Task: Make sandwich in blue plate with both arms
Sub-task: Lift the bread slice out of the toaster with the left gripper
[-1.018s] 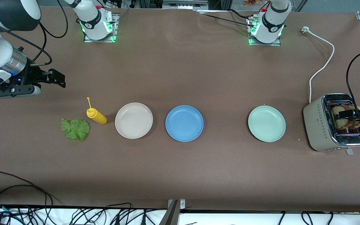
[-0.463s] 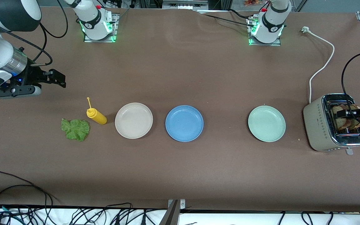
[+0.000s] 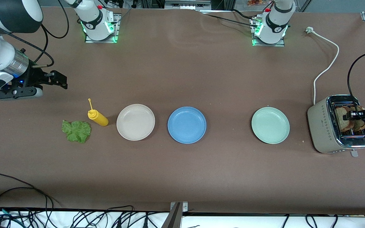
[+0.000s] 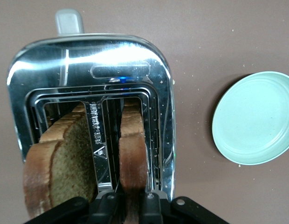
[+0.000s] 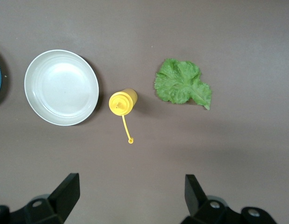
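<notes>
Two bread slices [image 4: 65, 154] in toaster [image 4: 91, 70]; left gripper [image 4: 127, 205] pinching one slice; right gripper [image 5: 130, 196] spread above bottle [image 5: 123, 102], waiting.

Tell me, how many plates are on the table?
3, in a row. The beige-white plate sits toward the right arm's end, beside the yellow bottle. The blue plate is in the middle. The mint-green plate sits toward the left arm's end, beside the toaster.

Probably a robotics lab: bolted arm bases [image 3: 99, 23], loose cables [image 3: 17, 202].
</notes>
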You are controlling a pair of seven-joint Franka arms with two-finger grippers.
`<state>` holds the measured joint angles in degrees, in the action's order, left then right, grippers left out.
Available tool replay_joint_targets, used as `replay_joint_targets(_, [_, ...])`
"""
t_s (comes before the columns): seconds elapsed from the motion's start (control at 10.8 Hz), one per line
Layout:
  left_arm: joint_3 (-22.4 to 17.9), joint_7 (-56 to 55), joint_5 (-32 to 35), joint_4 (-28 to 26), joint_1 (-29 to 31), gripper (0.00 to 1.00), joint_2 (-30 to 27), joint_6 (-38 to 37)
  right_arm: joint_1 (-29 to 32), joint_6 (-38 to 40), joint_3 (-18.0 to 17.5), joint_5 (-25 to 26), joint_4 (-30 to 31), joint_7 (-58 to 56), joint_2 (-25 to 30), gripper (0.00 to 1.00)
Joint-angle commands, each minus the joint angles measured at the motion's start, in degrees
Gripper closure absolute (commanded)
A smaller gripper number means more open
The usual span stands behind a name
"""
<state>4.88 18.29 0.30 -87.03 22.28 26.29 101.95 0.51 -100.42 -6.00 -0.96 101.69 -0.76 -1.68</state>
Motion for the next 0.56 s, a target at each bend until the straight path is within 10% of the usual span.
replay_joint_targets(0.0, [0.48, -0.09, 3.56, 0.11, -0.04, 1.00, -3.69, -2.54, -0.07, -0.92, -0.07, 1.05, 1.14, 0.32, 0.63, 0.00])
replay_joint_targets(0.46, [2.42, -0.09, 10.93, 5.63, -5.03, 1.00, -6.87, -11.40, 0.02, -0.48, -0.07, 0.52, 0.79, -0.20, 0.46, 0.00])
